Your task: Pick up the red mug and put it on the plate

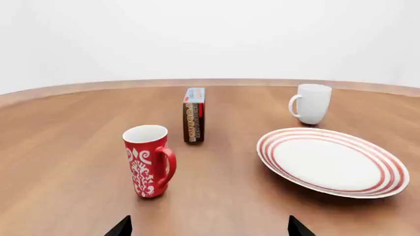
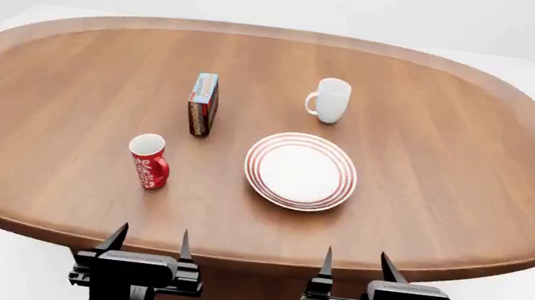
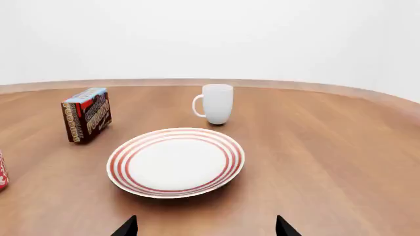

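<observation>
The red mug (image 2: pixel 149 161) with a white pattern stands upright on the wooden table (image 2: pixel 447 163), left of centre; it also shows in the left wrist view (image 1: pixel 149 161), handle to its right. The plate (image 2: pixel 300 171), white with red rings, lies to the mug's right, seen too in the left wrist view (image 1: pixel 331 161) and the right wrist view (image 3: pixel 176 162). My left gripper (image 2: pixel 150 243) is open and empty at the table's near edge, in front of the mug. My right gripper (image 2: pixel 354 263) is open and empty at the near edge, in front of the plate.
A plain white mug (image 2: pixel 330 100) stands beyond the plate. A small brown snack box (image 2: pixel 202 103) stands upright beyond the red mug. The table's curved rim runs just ahead of both grippers.
</observation>
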